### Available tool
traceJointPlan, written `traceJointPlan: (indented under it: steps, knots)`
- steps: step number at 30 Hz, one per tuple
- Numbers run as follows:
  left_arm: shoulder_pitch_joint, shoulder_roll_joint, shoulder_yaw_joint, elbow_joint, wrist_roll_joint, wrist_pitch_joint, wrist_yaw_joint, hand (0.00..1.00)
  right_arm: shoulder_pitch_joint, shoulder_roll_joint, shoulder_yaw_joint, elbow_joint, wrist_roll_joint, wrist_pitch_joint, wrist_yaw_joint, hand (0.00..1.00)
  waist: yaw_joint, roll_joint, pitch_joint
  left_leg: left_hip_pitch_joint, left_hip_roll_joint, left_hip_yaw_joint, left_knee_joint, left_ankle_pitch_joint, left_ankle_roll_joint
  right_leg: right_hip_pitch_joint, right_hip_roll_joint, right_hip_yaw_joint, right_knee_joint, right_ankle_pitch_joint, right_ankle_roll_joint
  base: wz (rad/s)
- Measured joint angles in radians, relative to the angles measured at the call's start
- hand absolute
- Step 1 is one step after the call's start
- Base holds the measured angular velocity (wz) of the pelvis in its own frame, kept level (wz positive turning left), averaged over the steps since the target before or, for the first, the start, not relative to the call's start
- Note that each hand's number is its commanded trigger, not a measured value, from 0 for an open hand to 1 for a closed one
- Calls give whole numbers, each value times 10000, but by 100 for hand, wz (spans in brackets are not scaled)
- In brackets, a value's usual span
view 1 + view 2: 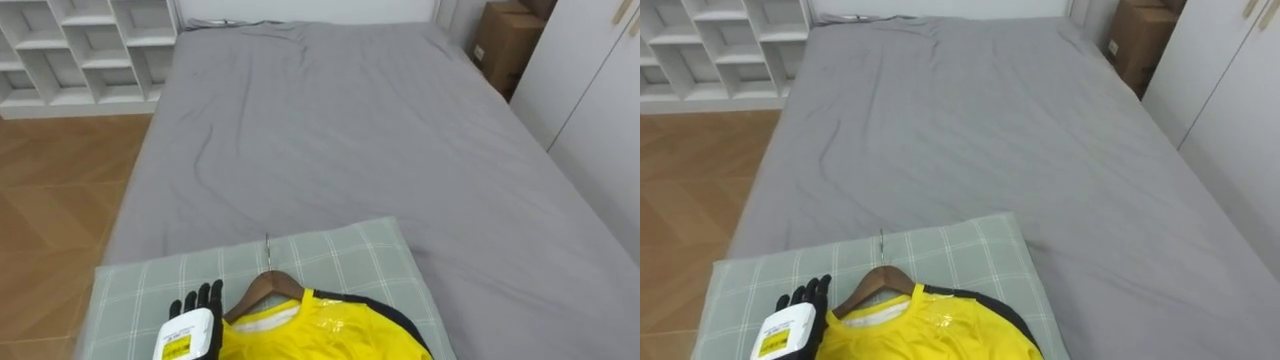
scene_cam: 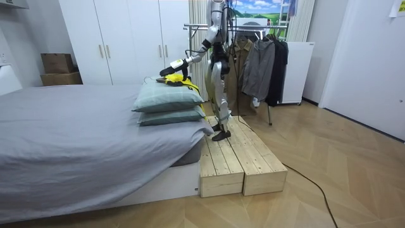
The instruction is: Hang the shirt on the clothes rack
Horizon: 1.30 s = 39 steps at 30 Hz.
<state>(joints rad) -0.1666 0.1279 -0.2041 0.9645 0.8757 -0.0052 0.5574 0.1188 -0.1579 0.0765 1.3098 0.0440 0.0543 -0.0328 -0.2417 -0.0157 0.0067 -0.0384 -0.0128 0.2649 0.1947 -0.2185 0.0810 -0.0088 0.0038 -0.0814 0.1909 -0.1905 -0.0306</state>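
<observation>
Here we see a glossy yellow shirt [image 1: 315, 337] on a curved wooden hanger [image 1: 262, 287] with a thin wire hook, lying on the near checked pillow [image 1: 345, 255]. The left hand [image 1: 196, 304] rests just left of it, fingers straight and released. The rumpled grey sheet [image 1: 330, 130] stretches far beyond.

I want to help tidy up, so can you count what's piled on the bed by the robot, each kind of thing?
pillows: 2
yellow shirt: 1
wooden hanger: 1
Total: 4
</observation>
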Motion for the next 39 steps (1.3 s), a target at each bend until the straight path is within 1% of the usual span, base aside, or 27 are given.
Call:
traceJointPlan:
  steps: [4,5,10,11,15,18,20,21,25,27,29,31,33,35,37,39]
  knots:
    - [-87,24,-1,2,-36,-12,-21,0,-112,-1,4,-48,-161,-36,-31,0,4,-61,42,-117,15,25,116,1,2,-97,-7,-5,72,0,0,0]
    - [-112,39,-6,5,-225,-41,-27,0,-173,-1,3,-44,-211,-107,-82,0,-4,-69,48,-155,19,27,126,1,2,-135,-8,-6,98,0,0,0]
    - [-180,120,-3,40,-656,-100,-40,0,-300,-1,4,-194,-370,-144,-171,0,-1,-78,68,-231,23,49,132,2,3,-239,-14,-6,123,0,0,0]
    - [-200,160,-7,60,-874,-153,-41,0,-321,-1,5,-241,-362,-179,-178,0,-3,-77,69,-271,29,64,136,2,3,-303,-13,-6,141,0,0,0]
    - [-760,334,-54,491,-1315,-176,-100,0,-493,-1,212,-232,-344,-207,-176,0,-7,-98,90,-733,75,65,440,3,5,-670,-22,-5,214,9,-16,0]
    - [-1034,429,-56,719,-1406,-196,-103,0,-515,-2,247,-231,-341,-206,-179,0,-6,-101,116,-930,129,85,542,3,5,-853,7,-33,328,29,-49,-1]
    - [-1122,448,-56,841,-1417,-220,-102,0,-530,-9,379,-216,-340,-202,-187,0,-8,-96,122,-1080,159,94,632,3,5,-977,22,-47,349,36,-61,0]
    - [-1186,450,-49,924,-1437,-244,-102,0,-530,-9,458,-217,-342,-200,-186,0,-2,-92,145,-1149,169,94,649,2,5,-1049,31,-51,363,37,-64,0]
    - [-1256,462,46,959,-1456,-261,-104,0,-505,1,693,-220,-252,-183,-179,0,7,-95,160,-1333,227,113,708,2,4,-1367,61,-12,695,35,-82,-1]
    - [-1292,536,103,959,-1457,-269,-107,0,-497,0,694,-237,-159,-176,-177,0,9,-130,167,-1416,239,185,696,1,4,-1479,65,20,705,37,-85,-8]
    - [-1385,566,229,967,-1460,-265,-201,0,-501,2,812,-239,-149,-177,-169,0,2,-178,196,-1478,245,218,725,1,4,-1529,61,16,708,38,-88,-4]
    - [-1581,629,224,1037,-1459,-267,-261,0,-500,9,999,-227,-145,-178,-168,0,-1,-245,180,-1589,261,218,739,0,6,-1595,63,-5,703,53,-109,0]
    - [-1872,759,213,1223,-1472,-274,-380,0,-523,14,1002,-220,-86,-208,-168,0,-5,-384,208,-1657,270,245,761,9,19,-1661,66,-7,692,59,-119,-3]
    - [-1990,894,189,1402,-1486,-280,-499,0,-520,13,1002,-213,-85,-209,-154,0,-59,-462,195,-1670,297,242,817,9,19,-1665,83,-4,687,85,-152,0]
    - [-2011,993,102,1462,-1502,-280,-551,0,-517,11,997,-200,-81,-200,-122,0,-97,-498,187,-1683,334,238,881,9,19,-1663,114,-4,667,142,-170,0]
    - [-2068,1169,-147,1479,-1651,-269,-694,0,-534,14,994,-221,-95,-202,-106,0,-205,-510,181,-1780,360,207,977,9,18,-1705,132,-17,667,165,-185,4]
